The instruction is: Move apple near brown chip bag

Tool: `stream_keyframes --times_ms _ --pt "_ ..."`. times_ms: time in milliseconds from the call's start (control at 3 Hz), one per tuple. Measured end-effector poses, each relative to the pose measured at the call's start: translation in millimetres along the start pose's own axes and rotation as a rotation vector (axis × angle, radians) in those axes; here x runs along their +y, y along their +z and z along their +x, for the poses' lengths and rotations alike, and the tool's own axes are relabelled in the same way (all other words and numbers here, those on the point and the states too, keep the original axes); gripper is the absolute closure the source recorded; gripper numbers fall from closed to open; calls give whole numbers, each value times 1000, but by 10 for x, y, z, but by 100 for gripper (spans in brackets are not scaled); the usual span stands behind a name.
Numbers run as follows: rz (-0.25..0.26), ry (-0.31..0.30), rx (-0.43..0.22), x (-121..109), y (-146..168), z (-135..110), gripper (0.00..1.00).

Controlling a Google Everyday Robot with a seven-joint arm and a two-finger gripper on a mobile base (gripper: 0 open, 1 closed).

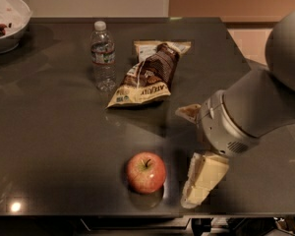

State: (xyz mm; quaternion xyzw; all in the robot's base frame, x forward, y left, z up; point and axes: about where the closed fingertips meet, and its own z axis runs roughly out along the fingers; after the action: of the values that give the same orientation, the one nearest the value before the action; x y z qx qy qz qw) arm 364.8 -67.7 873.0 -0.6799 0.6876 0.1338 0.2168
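The red apple (146, 172) with yellowish patches and a short dark stem sits on the dark table (59, 132) near its front edge. The brown chip bag (147, 77) lies wrinkled further back at the table's middle, its cream-yellow band with dark lettering facing the front. My gripper (195, 193) is cream-coloured and hangs down from the grey arm just right of the apple, close to the table top and apart from the fruit. It holds nothing that I can see.
A clear water bottle (103, 55) stands upright just left of the chip bag. The flat tan part at the back is the bag's own far end. A white bowl (5, 23) with dark bits sits at the back left corner. The table's front edge runs right below the apple.
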Motion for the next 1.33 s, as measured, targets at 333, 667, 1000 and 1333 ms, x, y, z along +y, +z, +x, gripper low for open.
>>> stream_keyframes --times_ms 333,667,1000,1333 --pt "1 -15 -14 115 175 -120 0" --pt "-6 -15 -33 177 333 -223 0" --pt "-19 -11 -55 215 417 -295 0" --pt "-32 -10 -74 234 466 -346 18"
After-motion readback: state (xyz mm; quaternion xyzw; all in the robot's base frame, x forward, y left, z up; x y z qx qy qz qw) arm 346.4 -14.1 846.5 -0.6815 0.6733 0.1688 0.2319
